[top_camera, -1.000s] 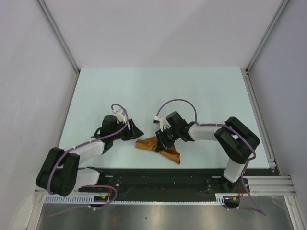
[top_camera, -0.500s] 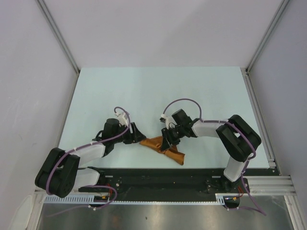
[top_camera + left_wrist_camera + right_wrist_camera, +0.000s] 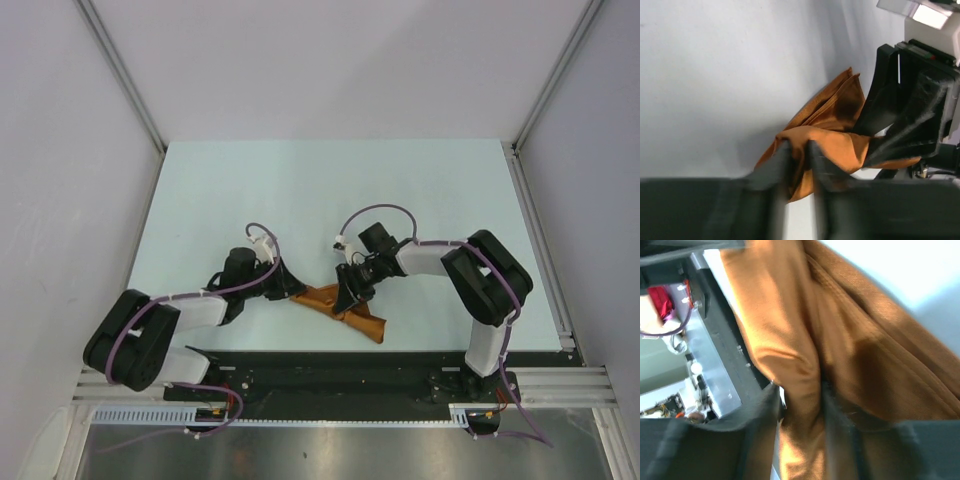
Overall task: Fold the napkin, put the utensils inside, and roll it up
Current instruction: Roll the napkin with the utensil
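The rust-orange napkin [image 3: 352,312] lies bunched in a narrow strip near the table's front edge, between both arms. My left gripper [image 3: 298,291] is at the strip's left end. In the left wrist view its fingers are shut on a raised fold of the napkin [image 3: 840,107], the gripper [image 3: 799,152] pinching cloth tight. My right gripper [image 3: 346,296] reaches down onto the strip's middle. The right wrist view shows a ridge of napkin [image 3: 865,340] between that gripper's [image 3: 801,405] spread fingers, with a sliver of light beside one finger. The utensils are out of view.
The pale table [image 3: 330,190] stretches far behind the napkin, ringed by white walls. The black base rail [image 3: 330,365] runs just in front of the cloth. The right gripper's black body [image 3: 912,100] stands close to my left fingers.
My left gripper slid right to the napkin's left end and closed on a fold. The right gripper shifted slightly and its jaws widened around the cloth.
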Controlling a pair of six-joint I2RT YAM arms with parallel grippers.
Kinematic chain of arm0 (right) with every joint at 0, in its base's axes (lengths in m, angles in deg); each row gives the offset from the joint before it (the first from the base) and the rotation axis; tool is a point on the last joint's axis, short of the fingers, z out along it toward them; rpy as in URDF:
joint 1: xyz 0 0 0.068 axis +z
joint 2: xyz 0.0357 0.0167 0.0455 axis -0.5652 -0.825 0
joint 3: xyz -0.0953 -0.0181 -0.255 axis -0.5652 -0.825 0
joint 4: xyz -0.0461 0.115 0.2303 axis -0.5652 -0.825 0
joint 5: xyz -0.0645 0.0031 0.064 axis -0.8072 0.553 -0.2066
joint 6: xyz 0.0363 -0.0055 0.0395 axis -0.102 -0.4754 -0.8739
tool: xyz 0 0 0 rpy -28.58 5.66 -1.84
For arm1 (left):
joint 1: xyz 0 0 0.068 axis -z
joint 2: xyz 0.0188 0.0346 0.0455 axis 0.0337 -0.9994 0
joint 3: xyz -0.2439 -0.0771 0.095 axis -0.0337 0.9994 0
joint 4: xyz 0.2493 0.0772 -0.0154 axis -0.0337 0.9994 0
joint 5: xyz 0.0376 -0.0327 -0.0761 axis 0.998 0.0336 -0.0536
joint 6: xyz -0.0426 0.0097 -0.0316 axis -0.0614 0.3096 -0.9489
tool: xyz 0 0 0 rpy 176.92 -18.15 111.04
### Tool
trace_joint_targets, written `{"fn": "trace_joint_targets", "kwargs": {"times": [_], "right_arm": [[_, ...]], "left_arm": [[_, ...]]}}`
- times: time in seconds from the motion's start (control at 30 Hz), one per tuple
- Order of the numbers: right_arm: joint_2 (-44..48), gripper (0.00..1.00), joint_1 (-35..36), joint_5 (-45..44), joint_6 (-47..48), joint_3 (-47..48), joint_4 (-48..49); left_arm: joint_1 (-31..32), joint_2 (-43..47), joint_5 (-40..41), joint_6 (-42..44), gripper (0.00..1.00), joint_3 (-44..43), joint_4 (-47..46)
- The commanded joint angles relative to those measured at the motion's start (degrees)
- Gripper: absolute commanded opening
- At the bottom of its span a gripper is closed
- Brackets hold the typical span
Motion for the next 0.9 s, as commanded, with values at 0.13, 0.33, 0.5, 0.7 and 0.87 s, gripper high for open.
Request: {"fn": "trace_joint_targets", "kwargs": {"times": [0.13, 0.33, 0.5, 0.7, 0.87], "right_arm": [[7.4, 0.68, -0.7, -8.7, 3.2, 1.6, -7.4], [21.3, 0.74, 2.7, -22.9, 5.9, 0.2, -8.0], [28.2, 0.78, 10.8, -37.8, 8.9, -4.2, -5.4], [27.5, 0.82, 20.5, -51.1, 11.8, -5.5, -1.7], [24.1, 0.83, 25.7, -59.9, 14.0, -5.4, 1.2]], "left_arm": [[0.5, -3.9, 0.6, -0.1, 0.00, -2.8, -0.7], [0.5, -6.2, -0.4, 0.6, 0.00, -5.7, 1.2], [0.5, -8.8, -2.0, 1.4, 0.00, -7.7, 1.7], [0.5, -10.6, -2.3, 2.1, 0.00, -9.2, 2.3], [0.5, -12.3, -2.5, 2.4, 0.00, -11.0, 2.8]]}}
